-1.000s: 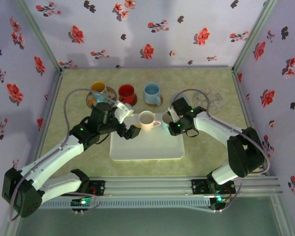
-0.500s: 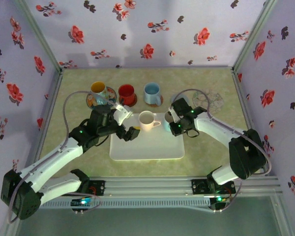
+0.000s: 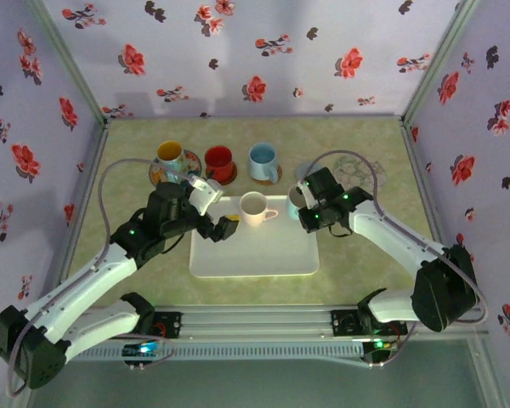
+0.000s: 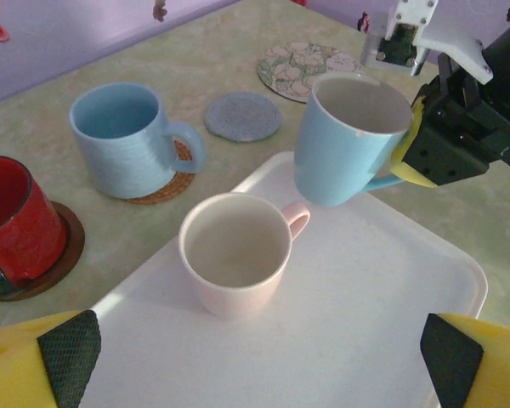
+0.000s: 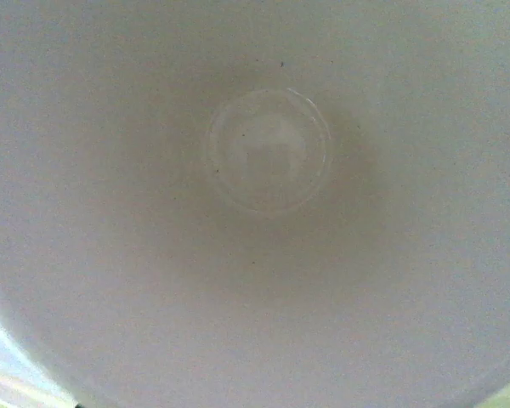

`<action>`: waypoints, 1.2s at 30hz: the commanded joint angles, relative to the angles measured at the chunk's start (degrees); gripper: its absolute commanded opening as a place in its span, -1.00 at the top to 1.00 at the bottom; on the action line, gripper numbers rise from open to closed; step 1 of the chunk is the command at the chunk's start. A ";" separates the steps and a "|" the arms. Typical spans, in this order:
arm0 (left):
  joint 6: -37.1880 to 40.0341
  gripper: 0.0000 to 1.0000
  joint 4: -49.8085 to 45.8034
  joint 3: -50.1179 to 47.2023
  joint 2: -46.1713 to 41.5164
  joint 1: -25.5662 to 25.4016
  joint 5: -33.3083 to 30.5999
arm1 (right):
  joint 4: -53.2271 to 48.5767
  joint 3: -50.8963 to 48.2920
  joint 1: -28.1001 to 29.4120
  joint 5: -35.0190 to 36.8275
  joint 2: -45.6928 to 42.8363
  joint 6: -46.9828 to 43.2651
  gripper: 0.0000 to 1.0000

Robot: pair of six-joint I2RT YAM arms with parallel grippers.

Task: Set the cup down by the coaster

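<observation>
From above and behind the near edge, the top camera looks down over the table (image 3: 348, 268). The left wrist camera looks low across the tray (image 4: 365, 289) toward the far edge. Both show the light blue cup (image 4: 348, 140), into which the right wrist camera peers point-blank.

Looking like a robot lab test cell, not a home: sitting boxed in by floral-papered panel walls (image 3: 255, 51) on metal corner posts (image 3: 70, 61), two arm bases (image 3: 157, 325) riding an aluminium rail (image 3: 255, 320) at the table (image 3: 323, 136) edge.
</observation>
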 commanded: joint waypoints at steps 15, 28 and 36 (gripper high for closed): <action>0.83 -0.99 3.06 3.80 1.41 -0.45 -1.38 | -4.03 14.62 -3.31 7.91 3.79 -0.50 1.00; 1.49 -1.00 9.05 5.25 8.97 -0.05 -1.90 | -3.58 22.83 -7.40 13.40 14.92 -0.10 1.00; 1.46 -0.99 11.03 5.74 11.86 0.67 -1.90 | 0.23 24.87 -10.33 12.42 20.54 0.36 1.00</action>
